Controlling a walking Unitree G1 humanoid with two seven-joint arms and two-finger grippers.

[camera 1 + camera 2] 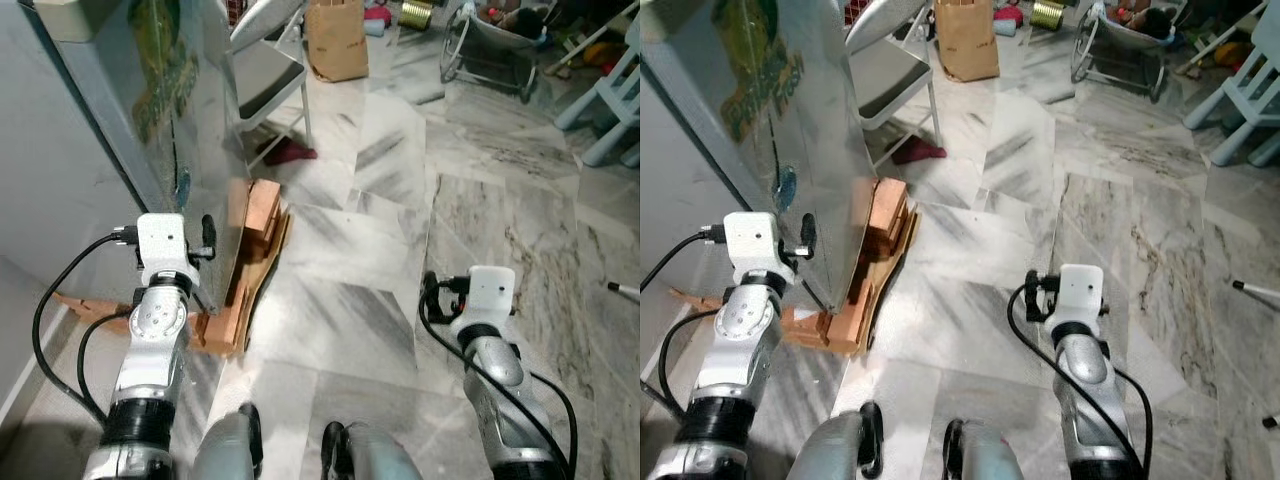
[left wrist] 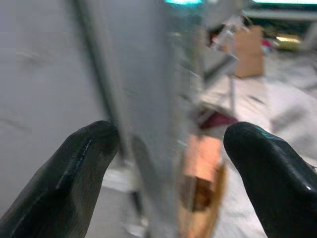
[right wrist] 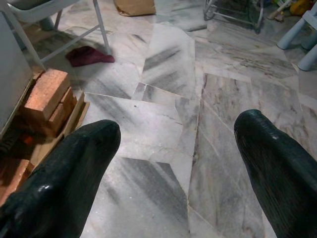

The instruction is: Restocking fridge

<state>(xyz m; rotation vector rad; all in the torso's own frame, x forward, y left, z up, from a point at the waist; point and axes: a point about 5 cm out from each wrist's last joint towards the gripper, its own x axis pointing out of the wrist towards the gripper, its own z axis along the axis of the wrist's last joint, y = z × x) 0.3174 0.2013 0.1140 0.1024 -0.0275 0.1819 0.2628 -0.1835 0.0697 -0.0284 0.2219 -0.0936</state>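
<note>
The grey metal fridge (image 1: 120, 150) stands at my left, with a green sticker on its shiny face. My left gripper (image 2: 171, 144) is raised close against it and open. In the blurred left wrist view a vertical edge of the fridge (image 2: 148, 99) runs between the two black fingers (image 2: 84, 168), and I cannot tell whether they touch it. From the head, that gripper (image 1: 207, 236) sits by the fridge's lower edge. My right gripper (image 3: 178, 134) hangs open over the marble floor (image 3: 168, 94) with nothing between its fingers; it is also at lower right (image 1: 430, 292).
Bricks (image 1: 262, 212) and cardboard lie at the fridge's foot. Behind stand a folding chair (image 1: 268, 75), a red cloth (image 1: 290, 152), a brown paper bag (image 1: 337, 42), a baby bouncer (image 1: 495, 40) and a pale blue chair (image 1: 612, 100). Marble floor spreads ahead.
</note>
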